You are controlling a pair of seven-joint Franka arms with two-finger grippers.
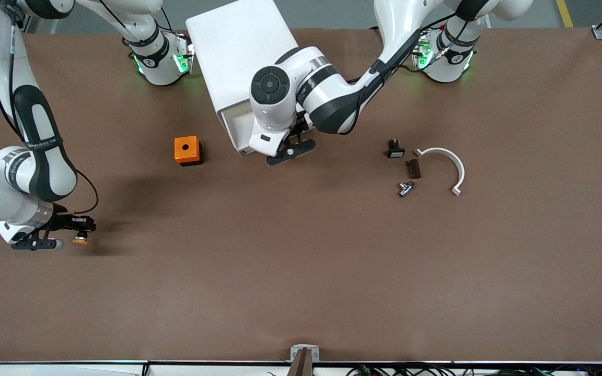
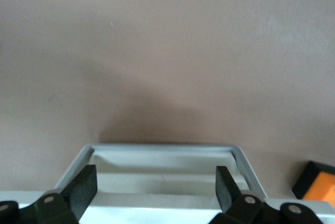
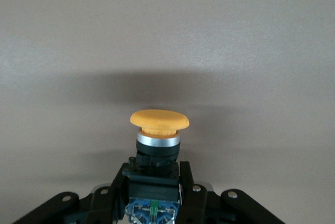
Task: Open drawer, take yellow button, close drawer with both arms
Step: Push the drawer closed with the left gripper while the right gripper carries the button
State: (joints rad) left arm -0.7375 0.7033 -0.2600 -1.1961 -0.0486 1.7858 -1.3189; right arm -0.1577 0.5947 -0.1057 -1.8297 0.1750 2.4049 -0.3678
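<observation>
The white cabinet point(image 1: 241, 47) lies at the back middle, its top drawer point(image 1: 237, 127) pulled partly out. My left gripper point(image 1: 290, 150) is at the drawer's front. In the left wrist view it point(image 2: 156, 187) is open, its fingers point(image 2: 84, 190) wide apart over the drawer's rim point(image 2: 162, 149), and the tray inside looks empty. My right gripper point(image 1: 79, 228) hangs low over bare table toward the right arm's end, shut on the button point(image 1: 79, 240). In the right wrist view the gripper point(image 3: 153, 192) clamps the black-and-blue body, and the orange cap point(image 3: 159, 119) sticks out past the fingers.
An orange cube with a hole point(image 1: 187, 150) stands beside the cabinet toward the right arm's end; it also shows in the left wrist view point(image 2: 319, 187). Toward the left arm's end lie a small black piece with a white face point(image 1: 395, 150), a brown piece point(image 1: 412, 168), a metal part point(image 1: 405, 188) and a white curved strip point(image 1: 450, 164).
</observation>
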